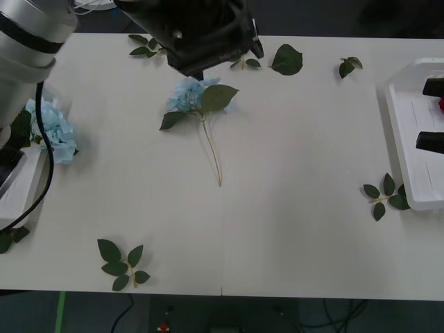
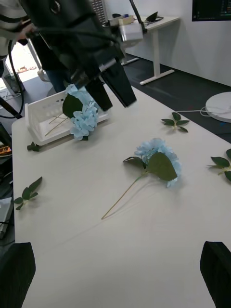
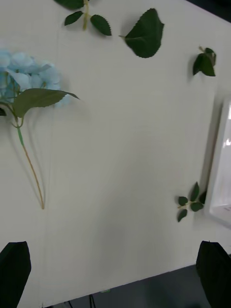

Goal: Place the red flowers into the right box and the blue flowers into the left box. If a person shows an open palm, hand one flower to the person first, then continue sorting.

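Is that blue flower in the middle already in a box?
No. The blue flower lies flat on the bare table, stem pointing toward the robot, apart from both boxes. Another blue flower rests over the left box.

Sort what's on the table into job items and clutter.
Job items: blue flower on the table; blue flower in the left box; left box; right box.

Clutter: loose leaf sprigs; single big leaf.
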Available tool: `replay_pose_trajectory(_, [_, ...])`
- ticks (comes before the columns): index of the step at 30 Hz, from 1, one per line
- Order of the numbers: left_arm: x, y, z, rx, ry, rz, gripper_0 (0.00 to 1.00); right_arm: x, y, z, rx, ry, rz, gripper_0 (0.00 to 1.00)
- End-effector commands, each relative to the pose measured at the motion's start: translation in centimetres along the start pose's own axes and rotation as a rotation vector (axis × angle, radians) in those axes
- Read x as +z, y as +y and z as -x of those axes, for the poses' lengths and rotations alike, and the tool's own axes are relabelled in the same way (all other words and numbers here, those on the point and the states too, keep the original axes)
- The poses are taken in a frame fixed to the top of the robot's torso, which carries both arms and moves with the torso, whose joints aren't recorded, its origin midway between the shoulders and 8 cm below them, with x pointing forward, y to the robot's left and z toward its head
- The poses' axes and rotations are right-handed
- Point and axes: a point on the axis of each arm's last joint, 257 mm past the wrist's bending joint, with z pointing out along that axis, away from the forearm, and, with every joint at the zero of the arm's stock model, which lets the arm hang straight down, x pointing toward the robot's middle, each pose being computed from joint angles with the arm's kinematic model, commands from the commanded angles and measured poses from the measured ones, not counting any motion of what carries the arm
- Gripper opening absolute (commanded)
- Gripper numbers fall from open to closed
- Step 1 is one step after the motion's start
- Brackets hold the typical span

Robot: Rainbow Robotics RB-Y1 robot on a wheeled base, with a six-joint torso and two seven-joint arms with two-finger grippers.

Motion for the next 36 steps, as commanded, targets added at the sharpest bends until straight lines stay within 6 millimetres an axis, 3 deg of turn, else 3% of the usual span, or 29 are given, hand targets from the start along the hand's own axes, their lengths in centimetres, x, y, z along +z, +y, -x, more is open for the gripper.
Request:
replay_pose_trajectory(1, [3.6,0.8,-0.9,-0.048,0.013,0.111,1.0,-0.4,1.1,0.5,-0.068,0.042,0.022,1.0])
replay_pose_trajectory(7, [9.8,3.4,-2.3,-0.137,0.084,0.157,1.0,-0.6,1.0,-0.1,-0.049,0.052,0.015,1.0])
replay_pose_trajectory(13, [14.4,4.8,-2.1,-0.137,0.036,0.163,1.0,-0.6,1.0,-0.1,-0.049,0.052,0.015,1.0])
replay_pose_trajectory(21, [16.5,8.2,-2.0,-0.152,0.032,0.229,1.0,-0.6,1.0,-0.1,-0.049,0.052,0.015,1.0])
replay_pose_trajectory(30, [21.1,9.9,-0.1,-0.097,-0.077,0.192,1.0,-0.6,1.0,-0.1,-0.049,0.052,0.015,1.0])
replay_pose_trajectory(36, [22.5,11.1,-0.3,-0.078,-0.09,0.206,1.0,-0.6,1.0,-0.1,-0.049,0.052,0.015,1.0])
